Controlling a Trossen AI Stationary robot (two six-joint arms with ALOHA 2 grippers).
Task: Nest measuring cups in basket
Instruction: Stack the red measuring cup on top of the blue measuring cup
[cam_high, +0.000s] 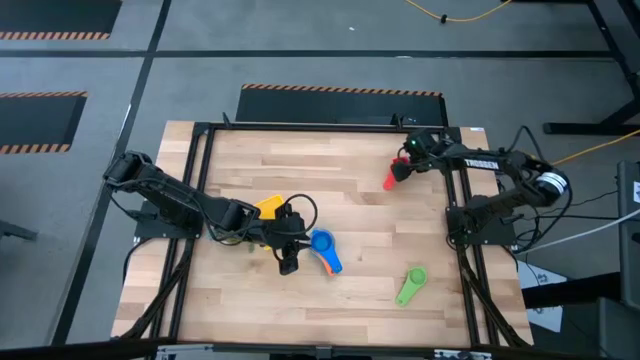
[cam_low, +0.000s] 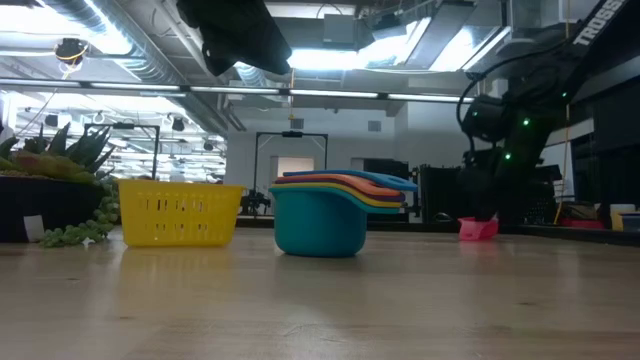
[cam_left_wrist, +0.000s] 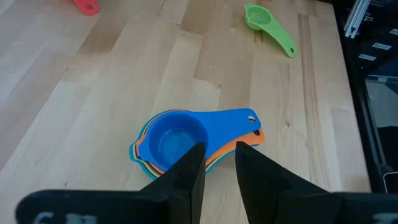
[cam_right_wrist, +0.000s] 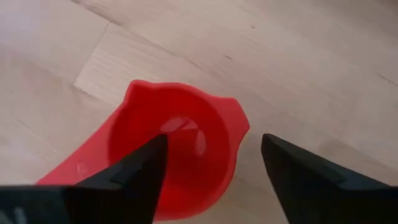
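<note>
A stack of nested measuring cups (cam_left_wrist: 180, 140), blue on top, rests on its base on the table at mid-front (cam_high: 325, 248). My left gripper (cam_left_wrist: 219, 149) hovers open above and to the left of the stack, touching nothing. The yellow basket (cam_high: 268, 207) stands just behind it. A red cup (cam_right_wrist: 174, 149) sits upright at the far right (cam_high: 392, 180). My right gripper (cam_right_wrist: 212, 140) is low over it and open, one finger over the bowl and the other outside the rim. A green cup (cam_high: 410, 284) lies at the front right. My right gripper comes at the red cup from above, slanting down, and straddles the wall of the bowl (cam_right_wrist: 239, 127) opposite the handle. The outer finger (cam_right_wrist: 292, 168) stands clear of the rim. Whether the inner finger (cam_right_wrist: 140, 171) touches the bowl, I cannot tell. The cup sits on the table.
A spiky green plant (cam_low: 60, 165) stands at the left beyond the basket (cam_low: 180, 212). Black frame rails (cam_high: 465, 200) run along both table sides. Bare wood lies between the stack and the red cup.
</note>
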